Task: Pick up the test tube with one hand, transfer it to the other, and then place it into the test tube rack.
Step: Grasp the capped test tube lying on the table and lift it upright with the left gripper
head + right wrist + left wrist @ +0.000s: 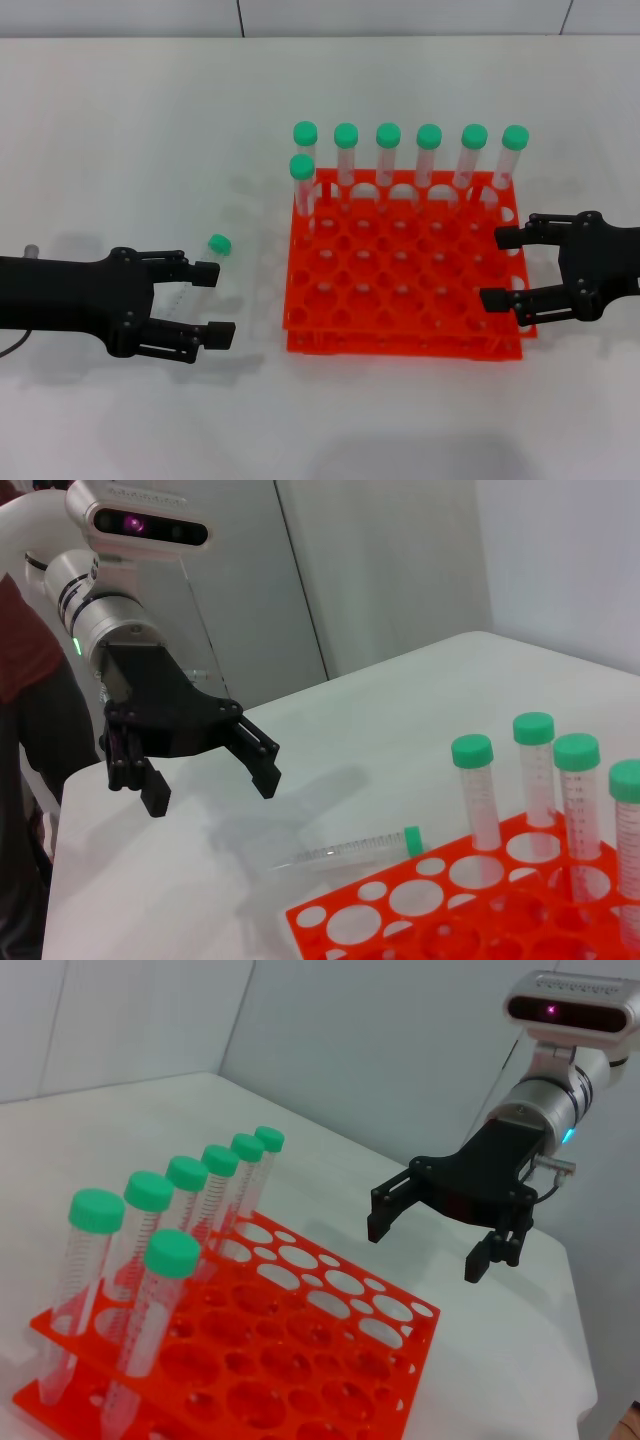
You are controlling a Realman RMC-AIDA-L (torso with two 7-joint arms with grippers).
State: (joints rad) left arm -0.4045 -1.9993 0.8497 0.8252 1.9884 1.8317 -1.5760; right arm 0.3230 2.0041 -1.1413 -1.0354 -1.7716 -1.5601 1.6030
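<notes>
Nearest you, the left gripper [205, 303] hangs over the white table [120, 130] with its fingers spread wide and nothing between them. The test tube [196, 277] lies flat just beyond, its clear body running between those fingers and its green cap pointing away toward the test tube rack [400, 275]. Lower straight down, centre the tube's body between the fingers, and close on the clear barrel rather than the cap, leaving the cap end free for the handover. Off to the right, the right gripper [512, 268] waits beside the rack with its fingers apart too. Seven capped tubes [388, 155] stand along the rack's far side.
</notes>
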